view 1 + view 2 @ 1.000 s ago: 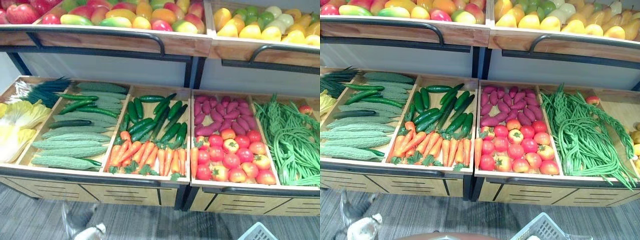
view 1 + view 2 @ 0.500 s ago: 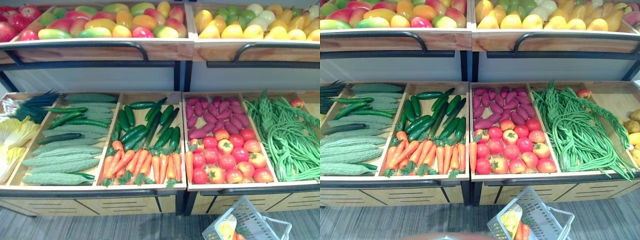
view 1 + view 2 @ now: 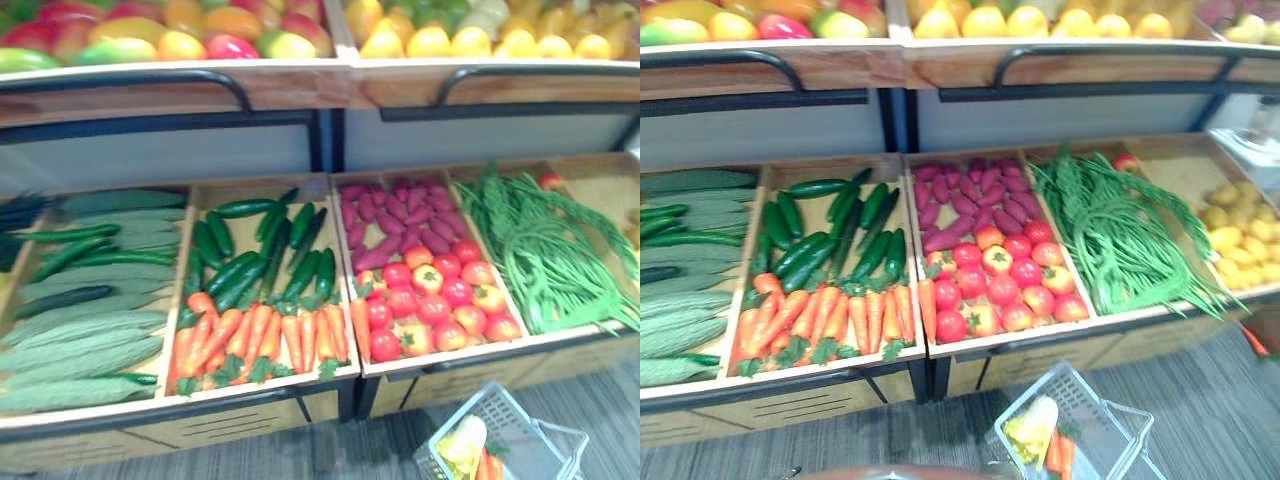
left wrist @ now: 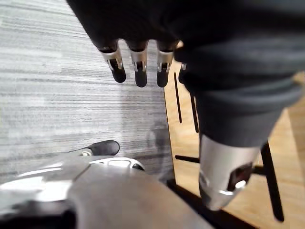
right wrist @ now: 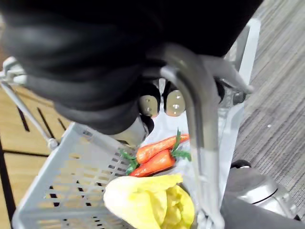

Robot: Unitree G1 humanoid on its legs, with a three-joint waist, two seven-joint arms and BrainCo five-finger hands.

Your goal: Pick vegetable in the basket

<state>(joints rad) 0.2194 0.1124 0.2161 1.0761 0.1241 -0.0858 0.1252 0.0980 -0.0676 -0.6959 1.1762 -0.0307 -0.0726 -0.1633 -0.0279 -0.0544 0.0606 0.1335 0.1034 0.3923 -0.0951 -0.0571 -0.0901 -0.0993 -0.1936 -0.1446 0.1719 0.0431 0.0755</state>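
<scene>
In the left eye view, a white mesh basket (image 3: pixel 515 425) sits low in front of the wooden shelf (image 3: pixel 230 428), toward the robot's right. A yellow leafy vegetable (image 3: pixel 460 445) and two carrots (image 3: pixel 487 468) lie inside it. On the shelf's lower tier a carrot row (image 3: pixel 265 340) lies in front of cucumbers (image 3: pixel 265 260). Tomatoes (image 3: pixel 430 305) fill the next compartment to the right, with long green beans (image 3: pixel 545 250) beyond them. The right eye view gives the same layout, the leafy vegetable just beside the carrots in the basket. In the left wrist view, the left robot hand (image 4: pixel 139 64) hangs over the grey floor (image 4: pixel 57 95) with its fingers straight and nothing in them. In the right wrist view, the right robot hand (image 5: pixel 148 105) has its fingers curled round the basket's grey handle (image 5: pixel 190 90). Below it the two carrots rest against the leafy vegetable on the mesh bottom.
</scene>
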